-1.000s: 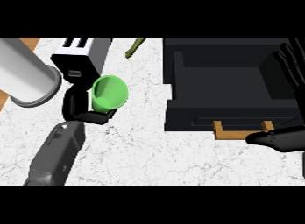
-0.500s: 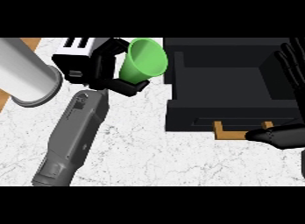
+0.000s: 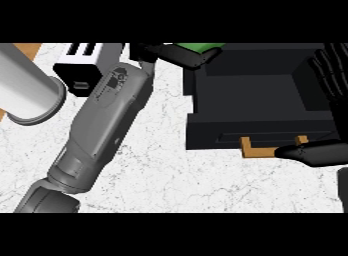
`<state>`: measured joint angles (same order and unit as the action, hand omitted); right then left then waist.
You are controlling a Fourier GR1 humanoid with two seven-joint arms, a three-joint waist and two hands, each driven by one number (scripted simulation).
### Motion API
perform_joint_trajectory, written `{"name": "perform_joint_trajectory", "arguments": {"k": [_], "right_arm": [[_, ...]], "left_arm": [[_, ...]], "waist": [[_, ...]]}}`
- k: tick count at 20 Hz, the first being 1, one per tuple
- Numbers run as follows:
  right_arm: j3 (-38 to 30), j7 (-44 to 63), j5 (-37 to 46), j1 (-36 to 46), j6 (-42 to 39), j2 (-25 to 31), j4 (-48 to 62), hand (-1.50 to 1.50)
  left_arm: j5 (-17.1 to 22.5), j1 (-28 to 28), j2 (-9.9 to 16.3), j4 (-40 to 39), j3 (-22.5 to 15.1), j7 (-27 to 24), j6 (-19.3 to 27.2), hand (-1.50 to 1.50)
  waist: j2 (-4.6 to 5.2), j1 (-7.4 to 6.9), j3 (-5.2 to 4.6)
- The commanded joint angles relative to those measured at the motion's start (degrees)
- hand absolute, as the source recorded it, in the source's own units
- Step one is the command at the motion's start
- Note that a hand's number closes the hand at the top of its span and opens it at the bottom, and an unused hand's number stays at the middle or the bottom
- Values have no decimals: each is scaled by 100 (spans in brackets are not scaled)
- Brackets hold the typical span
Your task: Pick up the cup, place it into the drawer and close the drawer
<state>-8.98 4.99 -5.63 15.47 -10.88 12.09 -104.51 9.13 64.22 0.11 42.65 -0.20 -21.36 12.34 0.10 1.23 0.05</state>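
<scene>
We are gripping the green cup [image 3: 200,48] in our left hand [image 3: 178,54] beside the drawer [image 3: 258,131]; right hand [image 3: 341,80] resting, fingers straight.

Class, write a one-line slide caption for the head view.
Left hand carries the green cup to the open drawer; right hand rests open beside it.

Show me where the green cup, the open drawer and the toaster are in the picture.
cup [image 3: 200,47]: head view, on the green side showing above the left hand's fingers.
drawer [image 3: 262,137]: head view, on its dark front panel.
toaster [image 3: 79,75]: head view, on its white top.
</scene>
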Motion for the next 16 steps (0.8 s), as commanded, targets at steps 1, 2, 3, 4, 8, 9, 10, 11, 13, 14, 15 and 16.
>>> {"name": "perform_joint_trajectory", "arguments": {"k": [1, 2, 3, 4, 8, 9, 10, 11, 13, 14, 15, 16], "right_arm": [[101, -5, 45, 181, 81, -112, 111, -150], [-103, 38, -176, 110, -137, 130, -60, -150], [130, -120, -24, 69, -85, -78, 103, -150], [69, -5, -38, 115, -71, -1, 32, -150], [-93, -1, -214, 315, -135, 88, 210, -150], [171, 303, -111, 601, 23, -42, 8, -150], [44, -11, -261, 272, -238, 50, 59, -150], [67, 183, -150, 306, -96, 46, -53, -150], [84, -134, -180, 401, -209, 12, 208, -150], [179, -51, -51, 612, -144, 10, 300, -150], [142, 28, -202, 441, -190, 5, 22, -150], [173, 11, -227, 493, -260, 6, 231, -150]], "left_arm": [[274, 824, -10, -588, -420, 555, 579, 150], [200, 985, -10, -958, -207, 572, 450, 150], [507, 953, -10, -1015, -724, 704, 848, 150], [416, 1119, -10, -1405, -510, 660, 654, 150], [608, 1417, -11, -1903, -1021, 869, 1101, 150], [622, 1503, -11, -2098, -1010, 873, 1034, 150], [661, 1327, -11, -2247, -1034, 705, 974, 150], [678, 1334, -11, -2299, -1225, 795, 761, 150], [781, 1327, -11, -2412, -1447, 955, 496, 150], [807, 1217, -11, -2473, -1539, 887, 375, 150], [735, 1364, -11, -2598, -1614, 1095, 308, 150], [757, 1265, -11, -2626, -1712, 977, 351, 150]], "waist": [[25, 96, -1], [40, 145, 0], [47, 239, 3], [78, 272, 3], [99, 374, 7], [139, 484, 4], [153, 524, 9], [129, 503, 5], [158, 549, 9], [205, 627, 7], [189, 736, 9], [220, 749, 10]]}}
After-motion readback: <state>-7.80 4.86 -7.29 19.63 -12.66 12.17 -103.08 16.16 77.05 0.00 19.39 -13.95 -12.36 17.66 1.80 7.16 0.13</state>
